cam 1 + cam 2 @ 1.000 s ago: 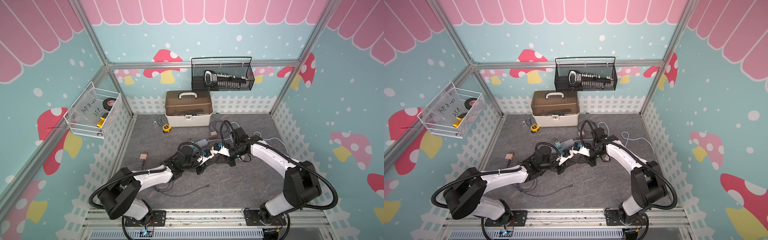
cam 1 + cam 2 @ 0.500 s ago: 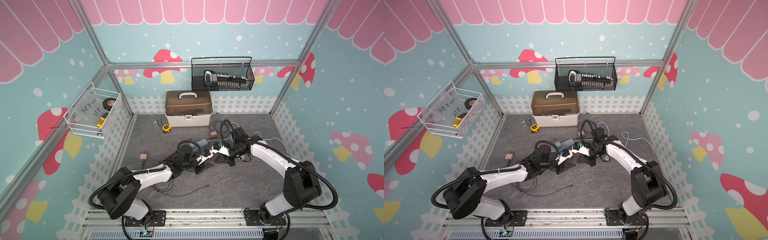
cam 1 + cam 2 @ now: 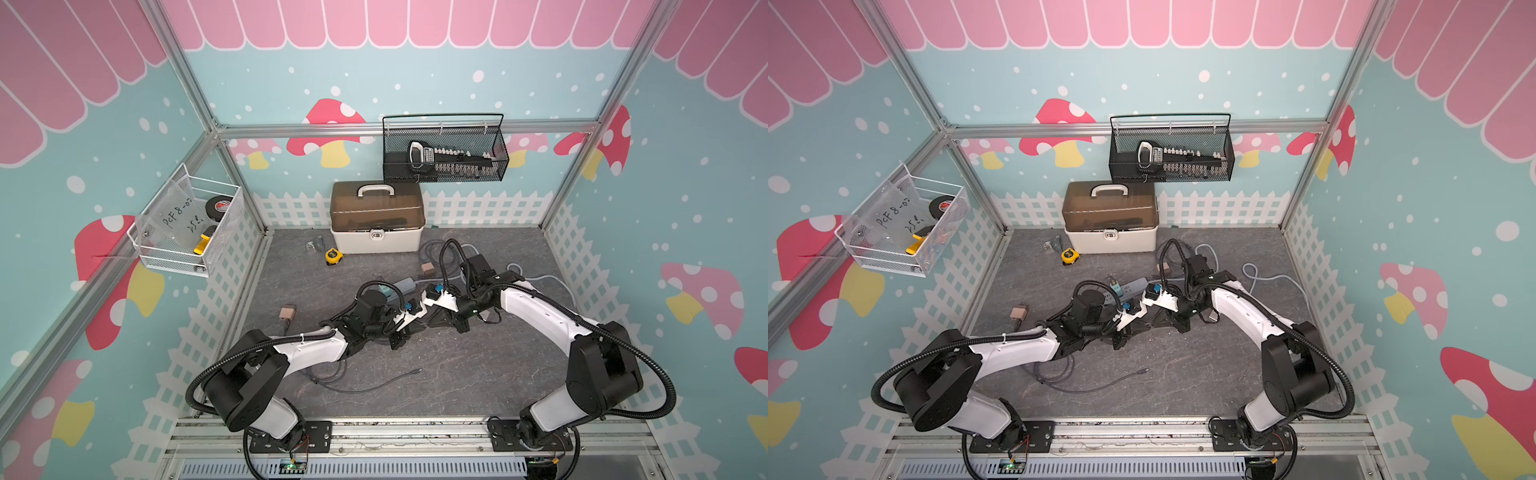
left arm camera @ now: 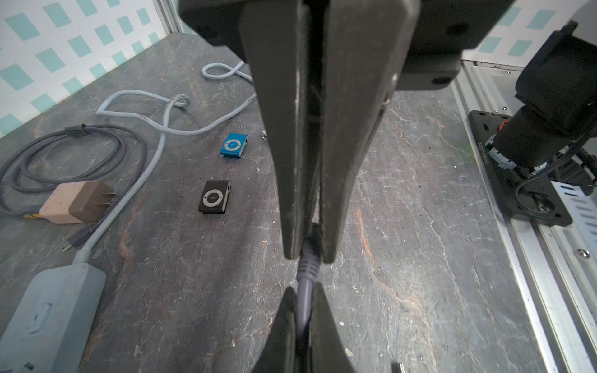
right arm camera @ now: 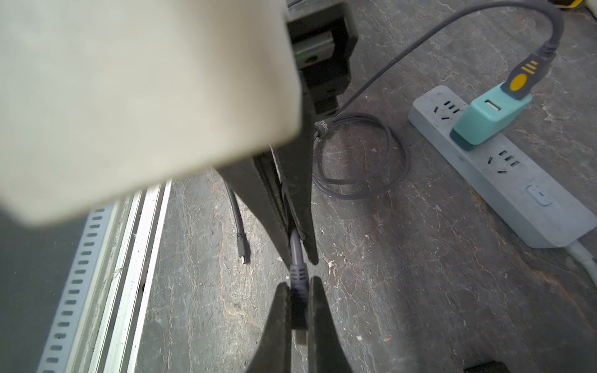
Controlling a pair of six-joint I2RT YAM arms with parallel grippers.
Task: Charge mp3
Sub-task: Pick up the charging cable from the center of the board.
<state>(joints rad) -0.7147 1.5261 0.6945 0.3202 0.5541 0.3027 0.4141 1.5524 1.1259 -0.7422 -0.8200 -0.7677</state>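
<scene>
Two mp3 players: blue mp3 (image 4: 234,146), black mp3 (image 4: 214,197); left gripper (image 4: 303,292), right gripper (image 5: 299,284) both pinch one cable (image 4: 305,269)

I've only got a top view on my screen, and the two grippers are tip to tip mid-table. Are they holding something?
Observer: Yes. The wrist views show both shut on one gray cable, the right gripper at the plug end and the left gripper just behind it.
Operator: I can't spot the mp3 anywhere.
Observer: The left wrist view shows two flat on the table beyond the grippers, a blue mp3 player and a black mp3 player, neither with a cable in it.
Operator: Is any charger plugged in?
Observer: In the right wrist view a teal charger sits in the power strip with a yellow-marked USB plug in it; I can't tell whether that cable is the held one.
</scene>
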